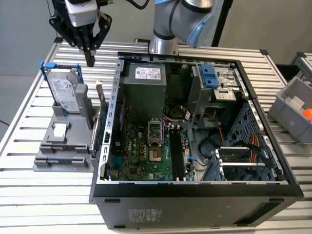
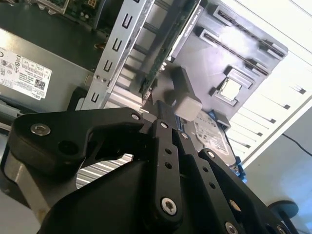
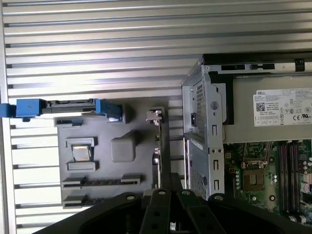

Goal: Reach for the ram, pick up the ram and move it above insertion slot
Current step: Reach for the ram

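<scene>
1. My end effector point(image 1: 90, 56) hangs above the grey holder point(image 1: 58, 151) on the table point(image 1: 44, 195), fingers drawn together and holding nothing.
2. The ram point(image 1: 103, 117) stands on edge in that holder, in the long slots at its front.
3. As I judge it, reaching well means centring over its thin top edge and staying vertical.
4. The hard drive point(image 1: 63, 90) stands well behind the ram.

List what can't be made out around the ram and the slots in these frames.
- ram: in the exterior view, its lower edge is sunk in the gray fixture.
- memory slots: in the first wrist view, one end is hidden by the gripper body. In the exterior view they are too small to tell which is free.
- hard drive: in the second wrist view, it is partly behind the gripper.
</scene>
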Robot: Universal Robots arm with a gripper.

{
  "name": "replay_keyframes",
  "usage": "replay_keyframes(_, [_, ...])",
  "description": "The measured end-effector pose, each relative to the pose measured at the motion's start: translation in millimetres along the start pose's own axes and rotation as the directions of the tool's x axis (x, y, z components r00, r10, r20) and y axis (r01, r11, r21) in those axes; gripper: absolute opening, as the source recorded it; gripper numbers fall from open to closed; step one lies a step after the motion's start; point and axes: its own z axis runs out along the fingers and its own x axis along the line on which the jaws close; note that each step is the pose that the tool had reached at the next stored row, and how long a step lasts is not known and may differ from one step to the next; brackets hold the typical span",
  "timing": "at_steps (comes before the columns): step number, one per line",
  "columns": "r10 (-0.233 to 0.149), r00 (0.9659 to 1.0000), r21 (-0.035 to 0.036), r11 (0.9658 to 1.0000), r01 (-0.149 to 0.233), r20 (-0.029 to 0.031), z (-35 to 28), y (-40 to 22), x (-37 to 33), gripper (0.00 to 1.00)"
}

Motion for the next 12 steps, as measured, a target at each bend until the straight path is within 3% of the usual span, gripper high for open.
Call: replay_keyframes(12, [0.000,1.0000,0.0000,1.0000,0.000,0.0000,-0.2,-0.6,8.5,0.00])
